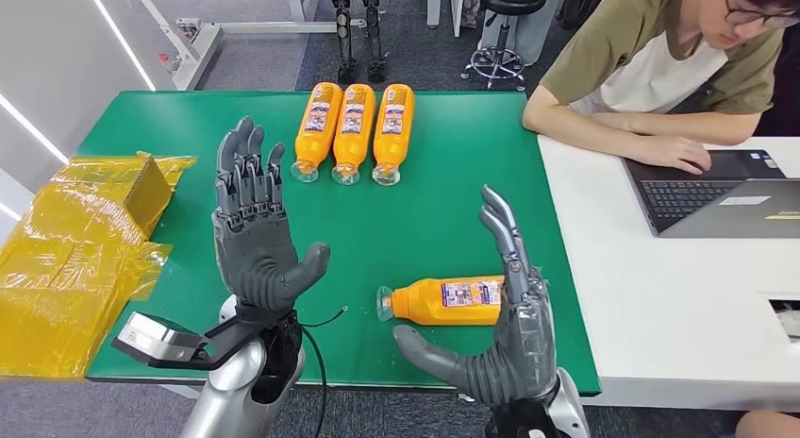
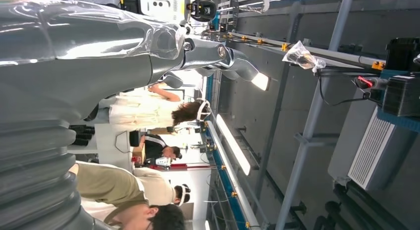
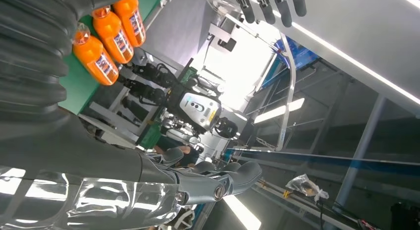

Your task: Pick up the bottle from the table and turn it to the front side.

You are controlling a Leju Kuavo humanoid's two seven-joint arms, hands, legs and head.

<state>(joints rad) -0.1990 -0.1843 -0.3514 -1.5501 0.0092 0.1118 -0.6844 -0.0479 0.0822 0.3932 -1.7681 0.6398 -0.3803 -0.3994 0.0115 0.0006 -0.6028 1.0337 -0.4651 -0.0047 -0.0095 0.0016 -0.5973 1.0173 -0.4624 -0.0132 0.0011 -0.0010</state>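
Bottle lies on its side on the green desk, near the front edge, orange with a white label facing up and its clear cap end pointing toward 9 o'clock. Right hand stands just beside the bottle's base end at 3 o'clock, palm turned inward, fingers extended upward and apart, thumb reaching out toward 9 o'clock below the bottle; the hand holds nothing, and contact with the bottle cannot be determined. Left hand is raised at 9 o'clock of the bottle, well apart from it, fingers straight and spread, thumb out toward 3 o'clock, holding nothing. Three further orange bottles lie side by side at 12 o'clock near the far edge of the desk, caps pointing toward the robot. A thin black cable runs from the left wrist over the front edge of the desk. Crumpled yellow film rests at 9 o'clock, at the left end of the desk. At 2 o'clock a white desk adjoins the green one; a person sits there with one hand on a laptop.
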